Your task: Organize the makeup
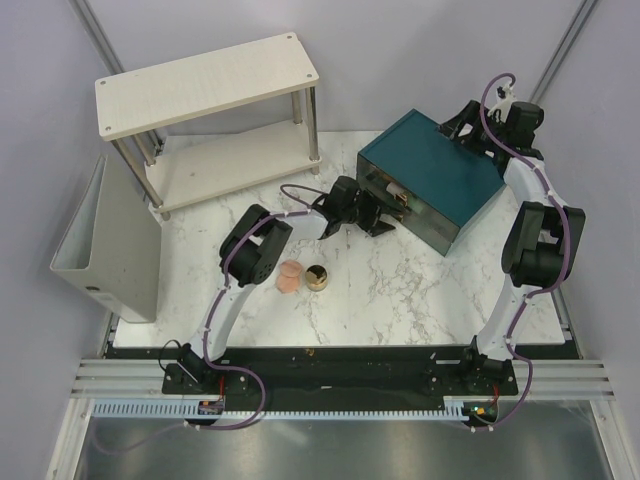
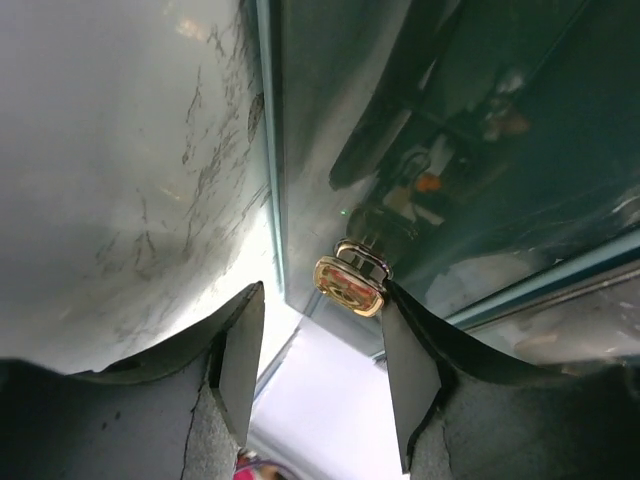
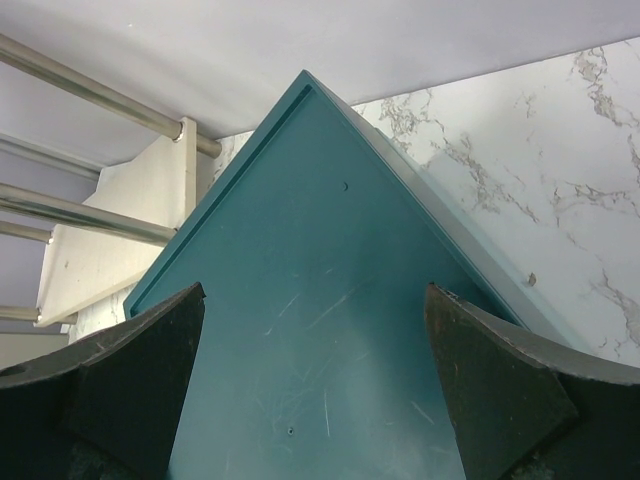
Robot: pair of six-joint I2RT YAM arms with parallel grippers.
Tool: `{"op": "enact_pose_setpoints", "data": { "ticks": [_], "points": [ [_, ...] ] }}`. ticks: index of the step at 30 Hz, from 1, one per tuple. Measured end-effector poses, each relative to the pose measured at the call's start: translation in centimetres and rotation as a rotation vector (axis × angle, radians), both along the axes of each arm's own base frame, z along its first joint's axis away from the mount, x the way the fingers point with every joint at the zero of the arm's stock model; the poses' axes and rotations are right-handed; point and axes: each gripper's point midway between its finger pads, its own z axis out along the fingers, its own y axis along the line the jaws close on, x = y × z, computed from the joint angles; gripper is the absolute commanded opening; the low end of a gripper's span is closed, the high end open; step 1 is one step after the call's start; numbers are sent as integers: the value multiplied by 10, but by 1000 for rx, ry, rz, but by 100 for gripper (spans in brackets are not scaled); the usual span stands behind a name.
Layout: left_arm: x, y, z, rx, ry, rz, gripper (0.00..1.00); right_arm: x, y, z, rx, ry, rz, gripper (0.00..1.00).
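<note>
A peach-pink sponge (image 1: 290,276) and a round gold-rimmed pot (image 1: 317,278) sit side by side on the marble table, near my left arm. The teal drawer box (image 1: 430,178) stands at the back right. My left gripper (image 1: 385,222) is open at the box's front face. In the left wrist view (image 2: 320,300) a gold drawer knob (image 2: 350,285) lies between the jaws, against the right finger (image 2: 410,370). My right gripper (image 1: 462,128) is open and empty over the box's far top (image 3: 312,300). The peach tube and the mint-green piece are out of view.
A white two-tier shelf (image 1: 210,90) stands at the back left. A grey upright bin (image 1: 105,245) stands at the table's left edge. The box's glossy front (image 2: 450,150) fills the left wrist view; marble shows beside the box (image 3: 560,170).
</note>
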Motion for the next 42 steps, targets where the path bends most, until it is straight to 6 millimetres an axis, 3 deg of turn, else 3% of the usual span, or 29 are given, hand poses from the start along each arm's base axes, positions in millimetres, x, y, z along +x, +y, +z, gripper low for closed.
{"op": "enact_pose_setpoints", "data": {
  "ticks": [6, 12, 15, 24, 42],
  "points": [
    [2, -8, 4, -32, 61, 46, 45, 0, 0, -2, 5, 1, -1, 98],
    [6, -15, 12, -56, 72, 80, 17, 0, 1, -1, 7, -1, 0, 98],
    [6, -16, 14, -61, 71, 75, 11, 0, 1, -2, 9, -3, 1, 98],
    [3, -12, 13, -69, 59, 77, 5, -1, 2, -2, 13, -7, 5, 98],
    [-30, 27, 11, 22, 75, 11, 3, -3, 5, -2, 32, -14, 14, 98]
  ]
}}
